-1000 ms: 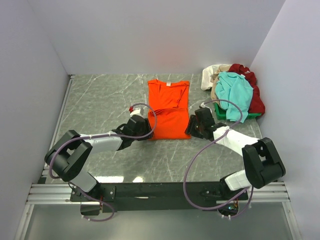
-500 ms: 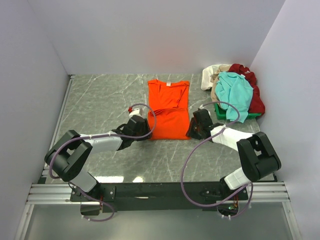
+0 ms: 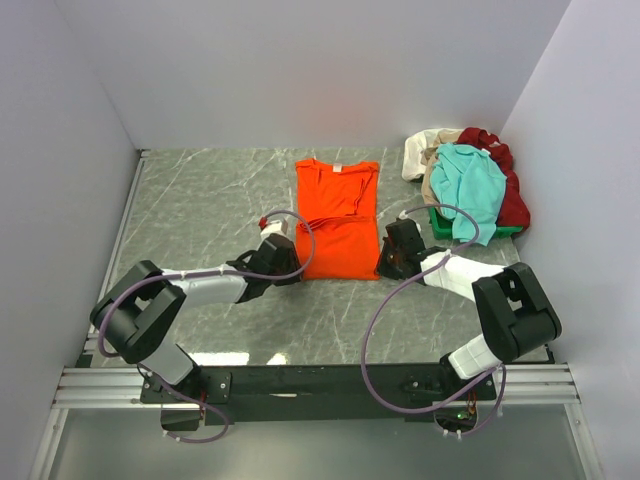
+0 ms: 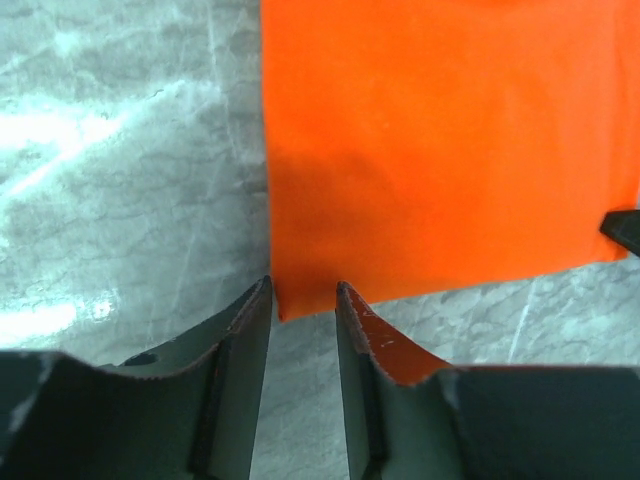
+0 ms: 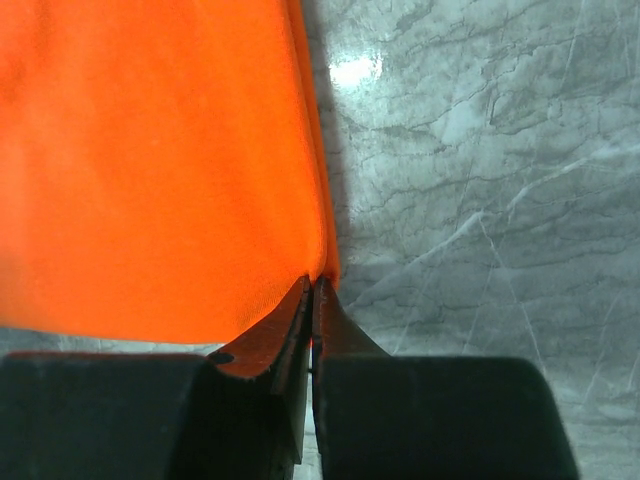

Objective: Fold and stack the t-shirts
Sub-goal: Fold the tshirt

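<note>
orange t-shirt (image 3: 337,220) on the tabletop (image 3: 200,210): both wrist views crop it to its near hem, with collar and sleeves out of frame. its white neck label (image 3: 338,168) is too small to read from above. the right gripper (image 5: 312,282) has its fingers (image 5: 285,330) pressed together at the hem's corner, the pinched cloth hidden between them. seen from above, it and the left gripper (image 3: 288,262) cover their own fingertips. a dark sliver (image 4: 625,230), cut off by the left wrist view's right edge, cannot be identified. far right, the teal t-shirt (image 3: 466,185) and dark red t-shirt (image 3: 512,200) bury most of the cream t-shirt (image 3: 420,152) and a green bin (image 3: 440,222).
</note>
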Available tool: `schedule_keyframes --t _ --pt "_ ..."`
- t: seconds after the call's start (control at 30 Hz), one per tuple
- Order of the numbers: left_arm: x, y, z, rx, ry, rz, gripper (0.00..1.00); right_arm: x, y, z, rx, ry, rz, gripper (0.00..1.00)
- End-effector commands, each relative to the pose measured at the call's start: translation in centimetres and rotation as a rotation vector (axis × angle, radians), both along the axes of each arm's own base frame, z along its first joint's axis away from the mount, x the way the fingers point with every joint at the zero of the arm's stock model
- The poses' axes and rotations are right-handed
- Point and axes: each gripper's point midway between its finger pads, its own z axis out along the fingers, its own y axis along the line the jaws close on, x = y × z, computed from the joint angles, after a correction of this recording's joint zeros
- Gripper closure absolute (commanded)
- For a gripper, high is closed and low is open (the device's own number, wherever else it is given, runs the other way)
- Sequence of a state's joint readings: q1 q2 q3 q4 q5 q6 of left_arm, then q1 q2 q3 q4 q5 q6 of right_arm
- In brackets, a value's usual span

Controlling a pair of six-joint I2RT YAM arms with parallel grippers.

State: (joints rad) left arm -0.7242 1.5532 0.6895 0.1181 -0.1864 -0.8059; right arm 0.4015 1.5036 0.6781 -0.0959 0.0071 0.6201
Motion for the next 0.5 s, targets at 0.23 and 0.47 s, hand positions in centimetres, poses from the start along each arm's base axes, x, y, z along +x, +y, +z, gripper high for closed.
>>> schedule_keyframes --t 0.23,0.47 --pt "0.0 0.3 -1.4 0.053 0.033 0.041 0.68 -0.3 0.1 -0.7 -0.010 0.010 0.011 0.96" --pt "-0.2 -0.9 -2.3 0.022 0.058 0.001 0.80 -0.3 0.2 -0.7 -0.007 0.009 0.014 1.00"
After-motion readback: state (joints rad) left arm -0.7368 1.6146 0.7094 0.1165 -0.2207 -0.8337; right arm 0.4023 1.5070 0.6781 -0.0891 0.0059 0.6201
